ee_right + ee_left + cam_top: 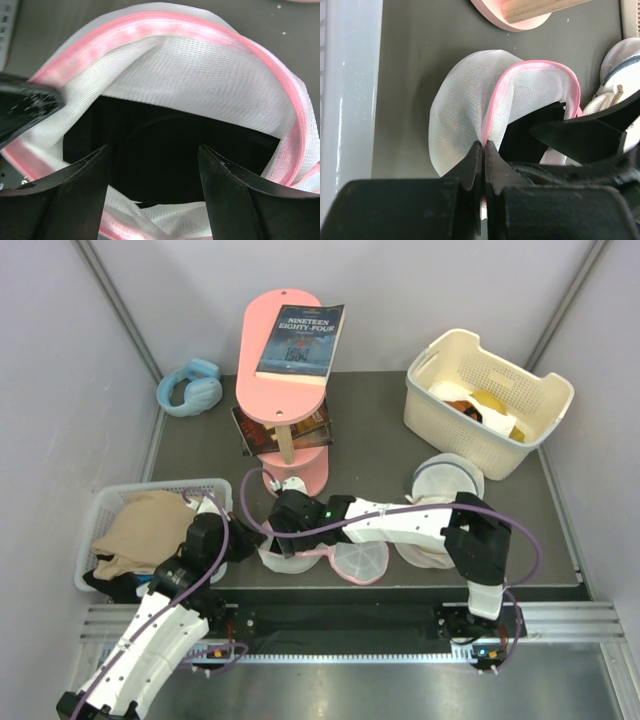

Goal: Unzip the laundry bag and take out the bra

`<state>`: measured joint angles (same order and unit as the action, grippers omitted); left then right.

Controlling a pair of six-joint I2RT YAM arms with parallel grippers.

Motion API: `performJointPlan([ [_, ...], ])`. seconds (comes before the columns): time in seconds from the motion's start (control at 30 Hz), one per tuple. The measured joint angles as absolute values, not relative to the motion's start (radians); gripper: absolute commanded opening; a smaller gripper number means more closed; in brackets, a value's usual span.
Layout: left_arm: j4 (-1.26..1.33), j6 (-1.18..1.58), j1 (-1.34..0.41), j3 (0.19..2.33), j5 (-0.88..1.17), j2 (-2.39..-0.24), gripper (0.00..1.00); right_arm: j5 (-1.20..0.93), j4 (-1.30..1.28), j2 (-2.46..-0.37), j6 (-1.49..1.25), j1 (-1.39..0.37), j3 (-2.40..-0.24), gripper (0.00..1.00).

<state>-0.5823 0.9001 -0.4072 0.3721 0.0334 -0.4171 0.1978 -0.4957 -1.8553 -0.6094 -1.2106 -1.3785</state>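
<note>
Your small, round, white mesh laundry bag (358, 562) with pink trim is lying collapsed and gaping at the lower centre of the dark worktop (380, 440). Your left jaws are pinching tight on its pink rim. Your right jaws are standing spread at its mouth, holding nothing.

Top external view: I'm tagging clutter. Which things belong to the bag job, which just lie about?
Job: laundry bag, left gripper pinching its pink trim, right gripper open at its mouth.
Lying about: blue headphones, book, pink stand, cream basket, second mesh bag.
</note>
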Motion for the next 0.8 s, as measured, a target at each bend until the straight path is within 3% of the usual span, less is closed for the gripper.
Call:
performJointPlan([
  [0.13, -0.584, 0.899, -0.407, 0.373, 0.033, -0.417, 0.00, 0.216, -0.518, -1.900, -0.629, -1.208, -1.415, 0.68],
  [0.23, -0.584, 0.898, -0.407, 0.372, 0.034, -0.418, 0.00, 0.219, -0.519, -1.935, -0.634, -1.208, -1.427, 0.52],
  [0.27, -0.584, 0.898, -0.407, 0.373, 0.036, -0.420, 0.00, 0.219, -0.515, -1.944, -0.637, -1.208, -1.427, 0.36],
  [0.33, -0.585, 0.896, -0.407, 0.373, 0.039, -0.429, 0.00, 0.212, -0.499, -1.954, -0.648, -1.208, -1.427, 0.15],
  [0.37, -0.585, 0.894, -0.407, 0.373, 0.041, -0.431, 0.00, 0.208, -0.492, -1.955, -0.642, -1.208, -1.426, 0.00],
  [0.57, -0.585, 0.889, -0.407, 0.382, 0.053, -0.444, 0.00, 0.206, -0.457, -1.919, -0.645, -1.200, -1.392, 0.00],
  [0.8, -0.597, 0.883, -0.407, 0.429, 0.066, -0.484, 0.04, 0.241, -0.464, -1.729, -0.632, -1.191, -1.363, 0.00],
])
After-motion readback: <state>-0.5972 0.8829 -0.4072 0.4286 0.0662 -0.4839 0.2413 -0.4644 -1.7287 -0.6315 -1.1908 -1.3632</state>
